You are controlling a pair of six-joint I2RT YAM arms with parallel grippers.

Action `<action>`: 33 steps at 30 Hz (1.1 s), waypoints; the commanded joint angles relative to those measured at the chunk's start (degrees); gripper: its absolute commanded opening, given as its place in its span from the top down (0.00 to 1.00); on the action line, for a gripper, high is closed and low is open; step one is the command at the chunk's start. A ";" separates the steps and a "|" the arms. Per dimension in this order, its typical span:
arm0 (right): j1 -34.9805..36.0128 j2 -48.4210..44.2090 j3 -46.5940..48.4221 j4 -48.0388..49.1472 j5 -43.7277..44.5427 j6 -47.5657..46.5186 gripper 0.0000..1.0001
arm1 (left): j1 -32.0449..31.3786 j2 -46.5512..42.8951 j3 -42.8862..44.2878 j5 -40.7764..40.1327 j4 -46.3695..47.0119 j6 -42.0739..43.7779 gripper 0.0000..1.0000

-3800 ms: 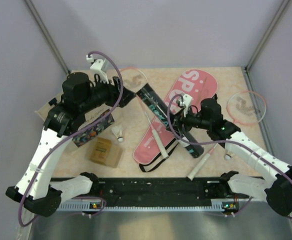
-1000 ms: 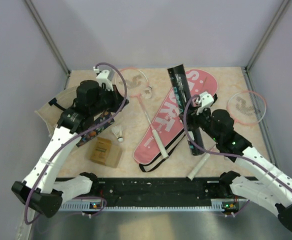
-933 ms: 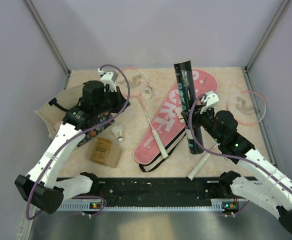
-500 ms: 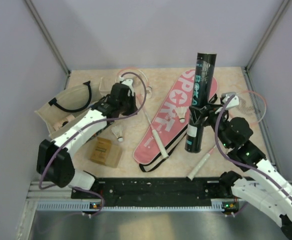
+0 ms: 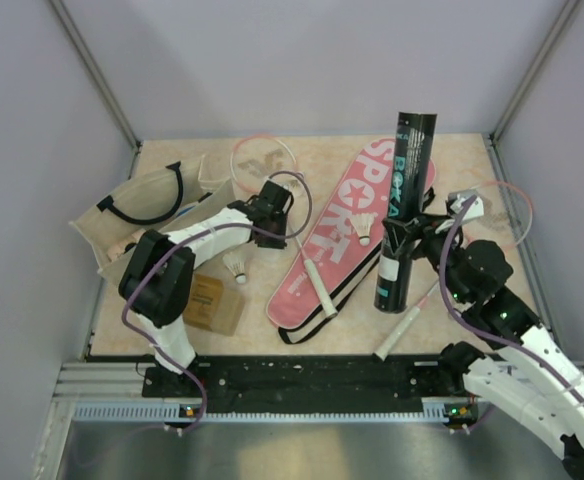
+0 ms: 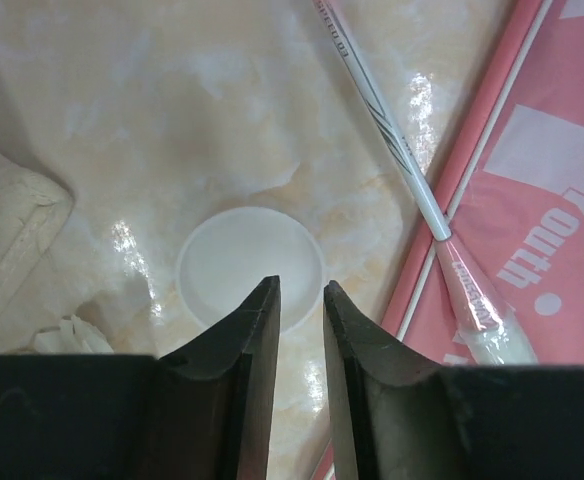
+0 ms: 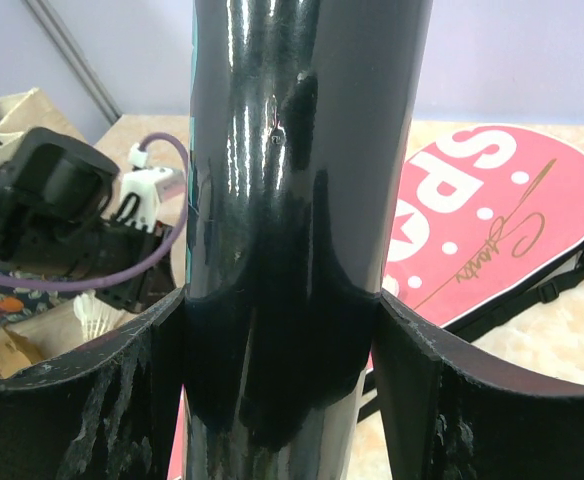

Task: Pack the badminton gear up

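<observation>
Tilted a second ago, the black tube [image 5: 405, 190] is now standing upright toward the right edge of the table [image 5: 464, 152], clamped by my right gripper [image 7: 278, 340]. My left gripper [image 6: 300, 292], barely parted and empty, is lining up over the white cap [image 6: 222, 262], which needs a centred pinch next.

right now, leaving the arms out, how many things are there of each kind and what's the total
rackets: 2
shuttlecocks: 4
black tube: 1
pink cover: 1
tote bag: 1
cardboard box: 1
white round cap: 1
total: 11
</observation>
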 commanded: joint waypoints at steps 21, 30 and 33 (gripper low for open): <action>0.33 -4.03 4.35 1.47 -3.70 -1.12 0.59 | -1.56 -1.89 14.75 -2.06 -33.42 39.27 0.42; 0.33 -4.82 5.76 -0.28 -4.40 -2.88 0.58 | 0.98 3.64 15.54 -6.98 -32.89 41.66 0.39; 0.42 -6.22 4.88 -0.37 -4.40 -2.88 0.58 | 1.42 5.31 15.88 -7.07 -32.89 41.40 0.38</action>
